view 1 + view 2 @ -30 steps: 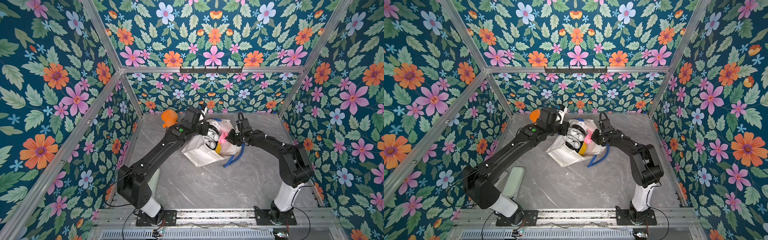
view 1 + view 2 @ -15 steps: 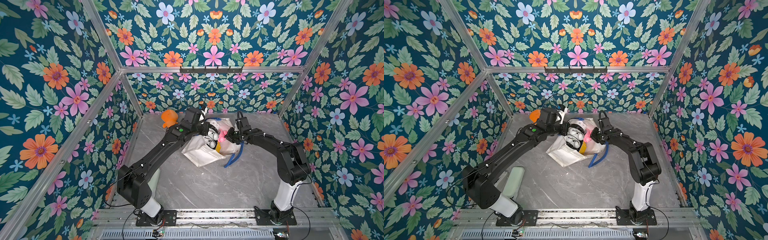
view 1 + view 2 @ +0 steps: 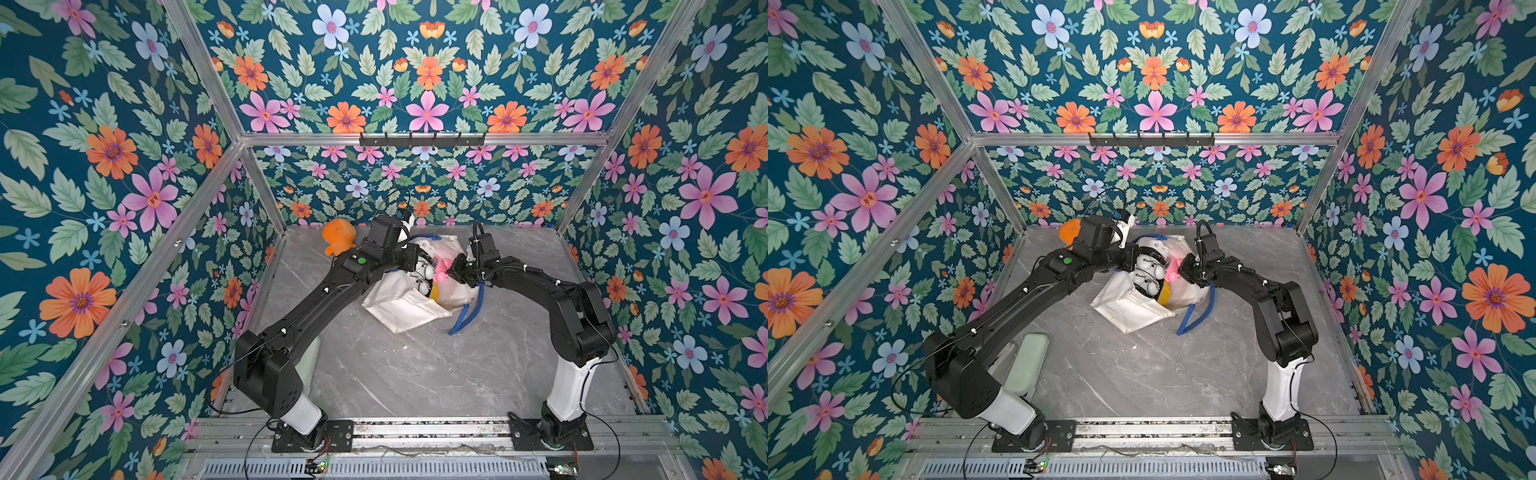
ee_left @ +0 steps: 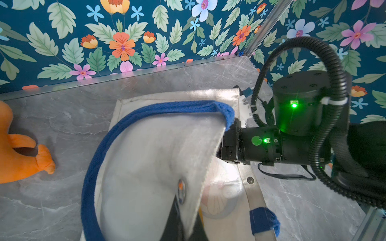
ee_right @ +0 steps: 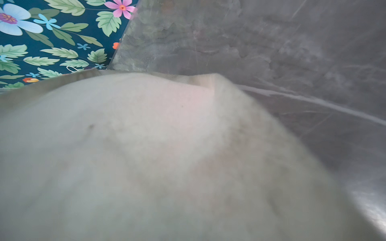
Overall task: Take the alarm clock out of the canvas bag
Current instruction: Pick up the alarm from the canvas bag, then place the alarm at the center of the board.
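The orange plush toy (image 3: 337,243) lies at 11 o'clock on the grey table (image 3: 415,374), clear of the bag. The left gripper (image 3: 426,276) is clenched on the upper rim of the canvas bag (image 3: 399,307) and holds that layer raised, so the mouth gapes toward 3 o'clock. The bag itself lies at 12 o'clock on the table. The pink alarm clock (image 3: 441,269) sits in that mouth, partly under the lifted cloth. The right gripper (image 3: 454,270), jaws closed, meets the clock's pink top from 3 o'clock; whether it actually grips the clock cannot be told. A blue loop handle (image 3: 465,316) trails on the table at the bag's 4 o'clock.
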You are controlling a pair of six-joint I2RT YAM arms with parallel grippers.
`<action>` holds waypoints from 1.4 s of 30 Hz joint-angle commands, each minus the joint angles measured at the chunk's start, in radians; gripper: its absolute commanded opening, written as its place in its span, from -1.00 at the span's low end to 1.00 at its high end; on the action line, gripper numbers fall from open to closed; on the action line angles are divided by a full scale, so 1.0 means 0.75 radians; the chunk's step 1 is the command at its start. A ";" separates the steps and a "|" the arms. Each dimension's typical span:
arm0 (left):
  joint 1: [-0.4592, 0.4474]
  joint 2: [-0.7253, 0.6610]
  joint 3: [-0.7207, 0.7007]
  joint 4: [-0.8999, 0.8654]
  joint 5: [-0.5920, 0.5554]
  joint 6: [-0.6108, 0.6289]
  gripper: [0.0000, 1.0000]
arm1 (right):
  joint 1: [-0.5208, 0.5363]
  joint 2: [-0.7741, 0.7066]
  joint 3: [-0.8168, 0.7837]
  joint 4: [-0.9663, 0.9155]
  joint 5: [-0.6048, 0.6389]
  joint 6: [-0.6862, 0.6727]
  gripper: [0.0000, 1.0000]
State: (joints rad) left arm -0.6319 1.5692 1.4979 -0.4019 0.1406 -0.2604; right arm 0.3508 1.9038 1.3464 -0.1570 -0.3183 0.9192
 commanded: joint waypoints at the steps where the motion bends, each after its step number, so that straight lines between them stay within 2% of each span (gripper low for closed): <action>1: -0.001 -0.025 -0.003 0.163 0.040 0.004 -1.00 | 0.003 -0.039 0.015 0.056 -0.038 -0.023 -1.00; 21: 0.001 0.016 -0.045 0.205 -0.170 0.016 -1.00 | 0.005 -0.405 0.022 -0.285 -0.025 -0.248 -1.00; 42: 0.014 0.037 -0.044 0.210 -0.161 0.042 -1.00 | -0.015 -0.738 0.133 -0.691 -0.034 -0.501 -1.00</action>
State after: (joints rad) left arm -0.6220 1.5997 1.4643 -0.3073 0.0059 -0.2504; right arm 0.3470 1.3731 1.4326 -0.6407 -0.3340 0.5793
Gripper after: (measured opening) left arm 0.059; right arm 0.070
